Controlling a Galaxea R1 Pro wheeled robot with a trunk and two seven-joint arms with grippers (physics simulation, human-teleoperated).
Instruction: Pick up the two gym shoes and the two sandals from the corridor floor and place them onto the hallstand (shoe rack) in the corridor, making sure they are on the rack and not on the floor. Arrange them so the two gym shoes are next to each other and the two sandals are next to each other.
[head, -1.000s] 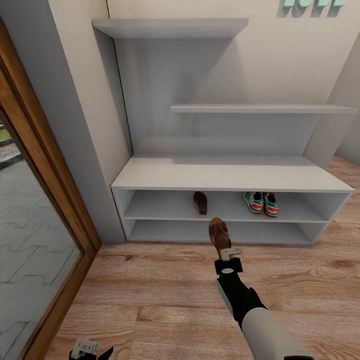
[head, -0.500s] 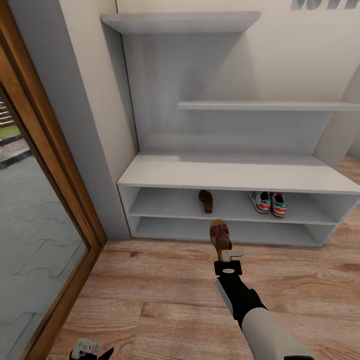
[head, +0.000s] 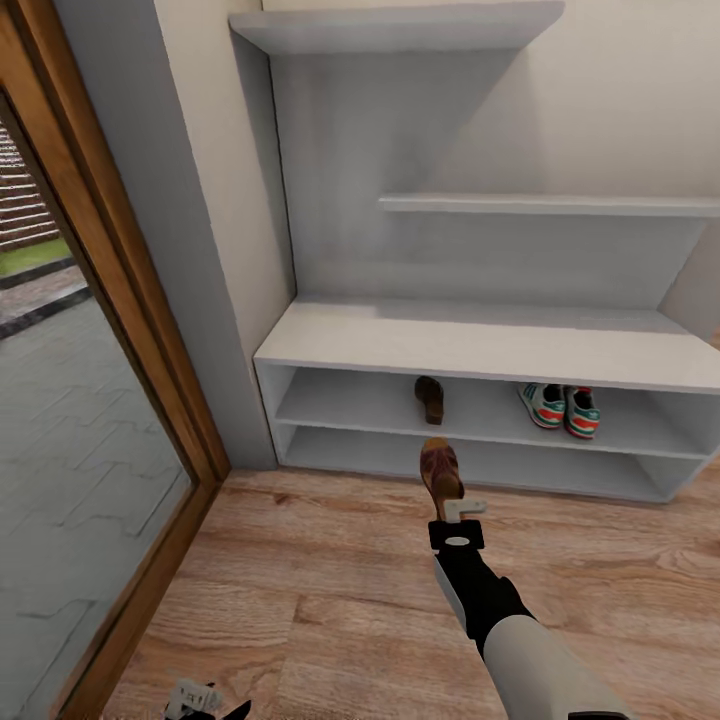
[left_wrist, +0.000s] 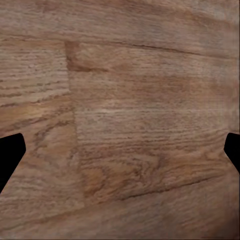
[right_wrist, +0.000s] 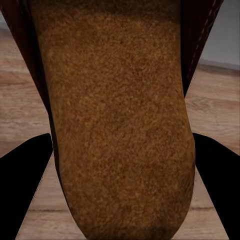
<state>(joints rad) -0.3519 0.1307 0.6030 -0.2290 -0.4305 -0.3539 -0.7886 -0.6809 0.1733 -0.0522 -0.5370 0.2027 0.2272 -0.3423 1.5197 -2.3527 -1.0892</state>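
No readable text, labels, brands or numbers anywhere in these views. Nothing printed on the hallstand (head: 480, 345), the gym shoes (head: 561, 408) at its 4 o'clock, or either sandal (head: 430, 398).

The hallstand (head: 480, 345) upper shoe shelf holds a sandal (head: 430, 398) at 12 o'clock and two gym shoes (head: 561, 408) at 1 o'clock, touching; bare shelf lies between them and left of the sandal, and the lower shelf stands open
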